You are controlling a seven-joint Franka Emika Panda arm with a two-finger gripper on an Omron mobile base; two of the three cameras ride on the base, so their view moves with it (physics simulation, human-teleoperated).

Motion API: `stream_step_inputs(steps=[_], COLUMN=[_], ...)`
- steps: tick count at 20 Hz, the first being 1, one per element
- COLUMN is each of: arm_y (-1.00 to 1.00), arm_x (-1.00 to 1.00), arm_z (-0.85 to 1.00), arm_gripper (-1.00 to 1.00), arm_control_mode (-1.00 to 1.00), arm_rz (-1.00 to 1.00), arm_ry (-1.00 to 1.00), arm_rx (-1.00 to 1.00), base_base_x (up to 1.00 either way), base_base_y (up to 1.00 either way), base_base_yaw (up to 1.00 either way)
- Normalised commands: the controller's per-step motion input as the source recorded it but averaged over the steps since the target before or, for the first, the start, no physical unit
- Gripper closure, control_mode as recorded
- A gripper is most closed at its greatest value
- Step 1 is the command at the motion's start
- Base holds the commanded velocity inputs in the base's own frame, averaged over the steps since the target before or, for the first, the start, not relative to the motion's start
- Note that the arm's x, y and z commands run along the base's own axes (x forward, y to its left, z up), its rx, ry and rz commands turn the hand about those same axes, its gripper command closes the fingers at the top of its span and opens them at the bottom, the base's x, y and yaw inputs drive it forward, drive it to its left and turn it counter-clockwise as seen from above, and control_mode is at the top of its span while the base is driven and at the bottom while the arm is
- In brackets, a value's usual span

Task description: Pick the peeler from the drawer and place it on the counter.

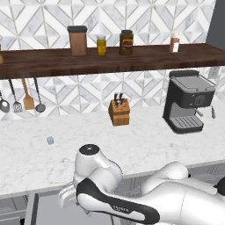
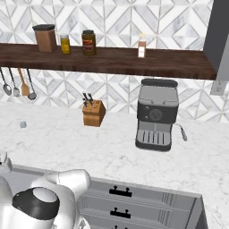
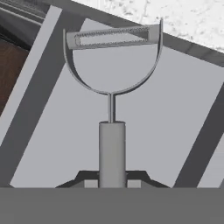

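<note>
Peeler [image 3: 112,87] gripped by hand [image 3: 112,181] above drawer [image 3: 175,113]; no legible writing.

**Arm and gripper: posture record**

Arm: white links with dark joints, folded low. In the left base view it runs from the lower right toward the lower middle, the elbow raised and the wrist turned downward. In the right base view its rounded joints crowd the lower left corner.

Gripper [image 3: 112,183]: seen in the hand view, both dark fingertips pressed against the handle of the peeler [image 3: 112,151], one on each side, the head pointing away from the hand.
</note>
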Motion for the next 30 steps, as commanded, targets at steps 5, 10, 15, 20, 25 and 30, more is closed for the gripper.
stream_step_inputs(steps=[5,10,15,20,25,30], arm_y=[-0.4,-0.83,-0.87,-0.54,-0.43,-0.25], arm_x=[1.0,1.0,0.94,0.58,0.44,0.39], arm_z=[0.98,0.33,-0.06,-0.45,-0.51,-0.3], arm_gripper=[1.0,1.0,1.0,1.0,1.0,1.0], arm_control_mode=[-1.0,-1.0,-1.0,-1.0,-1.0,-1.0], arm_rz=[-0.1,-0.04,0.0,0.0,-0.02,-0.01], arm_ry=[0.0,0.0,-0.01,-0.06,-0.01,0.0], arm_rx=[0.01,0.01,0.0,0.0,-0.05,-0.02], base_base_x=[0.0,0.0,0.0,0.0,0.0,0.0], base_base_y=[0.0,0.0,0.0,0.0,0.0,0.0], base_base_yaw=[0.0,0.0,0.0,0.0,0.0,0.0])
